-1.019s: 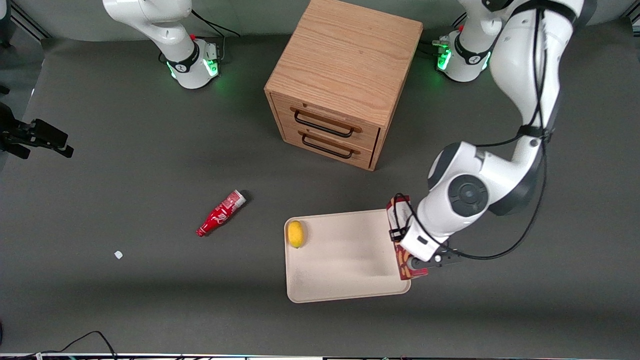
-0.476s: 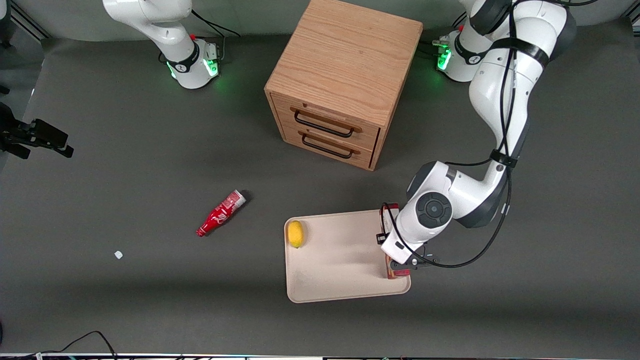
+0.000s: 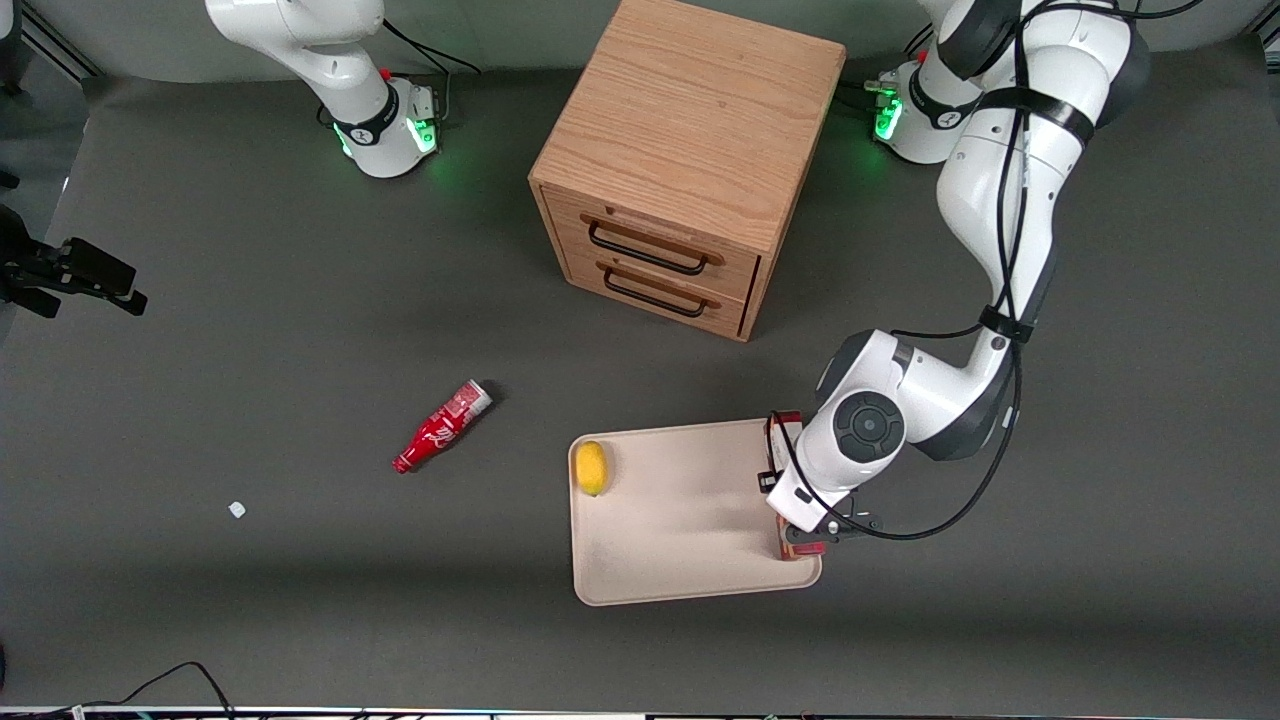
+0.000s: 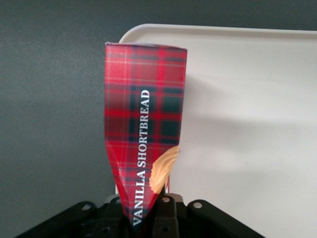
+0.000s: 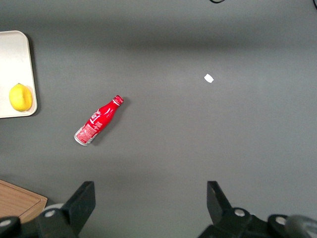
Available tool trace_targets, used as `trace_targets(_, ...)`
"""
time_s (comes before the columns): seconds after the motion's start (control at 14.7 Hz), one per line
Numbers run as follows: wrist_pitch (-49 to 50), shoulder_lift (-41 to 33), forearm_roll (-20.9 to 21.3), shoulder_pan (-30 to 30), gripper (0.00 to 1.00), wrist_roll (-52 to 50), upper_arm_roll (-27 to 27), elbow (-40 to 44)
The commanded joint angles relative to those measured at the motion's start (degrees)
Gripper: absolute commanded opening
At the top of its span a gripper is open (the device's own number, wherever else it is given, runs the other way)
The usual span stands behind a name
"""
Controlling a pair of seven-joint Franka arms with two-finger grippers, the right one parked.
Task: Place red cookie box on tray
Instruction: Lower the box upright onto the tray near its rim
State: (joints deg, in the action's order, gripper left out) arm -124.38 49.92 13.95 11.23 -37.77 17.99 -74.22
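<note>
Gripper: the left arm's gripper (image 4: pixel 148 210), lower right of the front frame, has its jaws closed on the box.
Box: the slim red tartan cardboard cookie box (image 4: pixel 144 129) hangs over the tray's edge.
Tray: the large flat beige tray (image 3: pixel 680 510) carries a yellow lemon (image 3: pixel 591 467).
</note>
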Motion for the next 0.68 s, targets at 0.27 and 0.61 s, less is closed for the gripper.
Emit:
trace_targets(0.27, -4.2, 0.1, 3.1, 0.8, 1.00, -0.9, -0.9, -0.3)
trace_targets(0.61, -4.6, -1.0, 3.4, 0.8, 1.00, -1.4, -0.9, -0.5)
